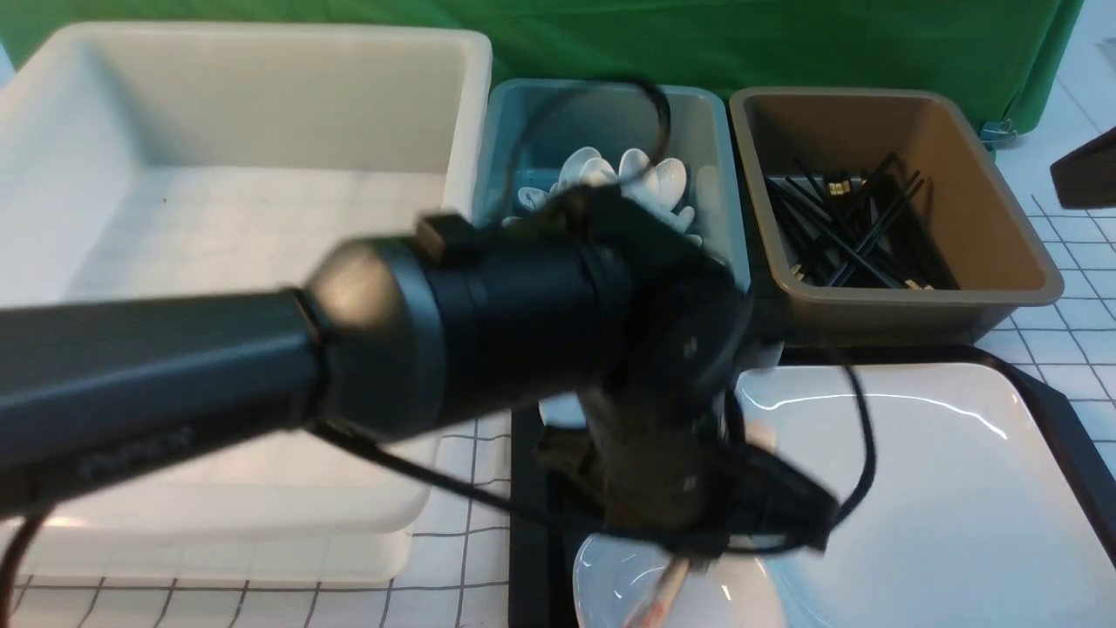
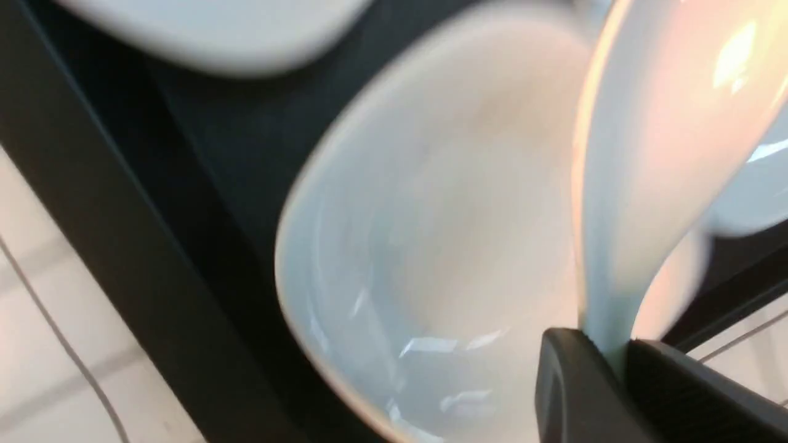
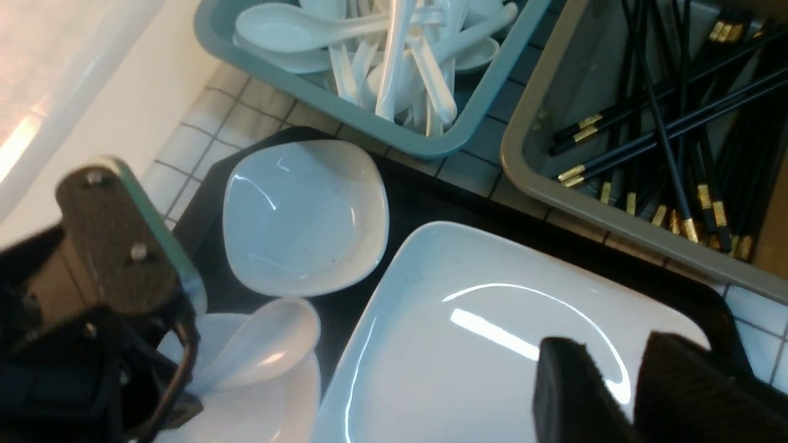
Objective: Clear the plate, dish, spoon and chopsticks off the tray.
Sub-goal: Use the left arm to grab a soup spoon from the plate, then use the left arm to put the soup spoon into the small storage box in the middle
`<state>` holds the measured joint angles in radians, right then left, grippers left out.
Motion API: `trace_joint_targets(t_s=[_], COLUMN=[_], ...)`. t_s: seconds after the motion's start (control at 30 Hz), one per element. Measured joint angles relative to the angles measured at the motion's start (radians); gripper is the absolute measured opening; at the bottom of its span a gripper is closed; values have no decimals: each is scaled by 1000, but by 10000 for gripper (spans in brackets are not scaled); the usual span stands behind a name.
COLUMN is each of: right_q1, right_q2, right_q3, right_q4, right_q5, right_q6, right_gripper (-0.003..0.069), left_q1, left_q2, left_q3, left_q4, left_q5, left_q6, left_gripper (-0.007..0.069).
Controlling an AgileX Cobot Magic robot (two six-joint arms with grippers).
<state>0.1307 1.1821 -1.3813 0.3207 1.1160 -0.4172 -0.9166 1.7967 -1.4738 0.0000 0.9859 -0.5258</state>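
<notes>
My left gripper (image 2: 609, 351) is shut on the handle of the white spoon (image 2: 652, 154). The spoon's bowl hangs just over a small white dish (image 2: 431, 246) at the near left of the black tray (image 1: 527, 523). In the right wrist view the spoon (image 3: 258, 341) lies above that dish (image 3: 271, 400), and a second small dish (image 3: 305, 215) sits farther back on the tray (image 3: 418, 191). The large white plate (image 1: 924, 488) fills the tray's right side. My right gripper (image 3: 606, 357) hovers open over the plate (image 3: 492, 344) with nothing between its fingers. No chopsticks show on the tray.
A big white tub (image 1: 244, 174) stands at the left. Behind the tray are a grey-blue bin (image 1: 610, 166) of white spoons and a brown bin (image 1: 881, 201) of black gold-banded sticks. My left arm (image 1: 349, 349) crosses the front view and hides part of the tray.
</notes>
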Motion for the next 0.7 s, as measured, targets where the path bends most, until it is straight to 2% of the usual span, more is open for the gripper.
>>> trace_joint_targets(t_s=[0.07, 0.17, 0.23, 0.43, 0.5, 0.7], right_q1=[0, 3, 3, 4, 8, 9], right_q2=[-24, -70, -95, -130, -130, -126], right_q3=[0, 0, 1, 60, 111, 164], right_q4=[0, 1, 19, 220, 311, 341], right_q5=[0, 0, -1, -46, -106, -191], right_q6=[-8, -22, -35, -201, -278, -316], right_gripper=[139, 48, 17, 3, 3, 3], left_q1=[33, 132, 190, 325, 370, 431], left_q2=[-2, 10, 28, 142, 211, 332], left_q3=[-68, -213, -300, -524, -594, -634], left_q4=[0, 0, -10, -17, -21, -21], left_q5=[13, 17, 18, -60, -128, -264], left_q6=[21, 91, 132, 190, 197, 216], left_gripper=[77, 77, 77, 77, 77, 80])
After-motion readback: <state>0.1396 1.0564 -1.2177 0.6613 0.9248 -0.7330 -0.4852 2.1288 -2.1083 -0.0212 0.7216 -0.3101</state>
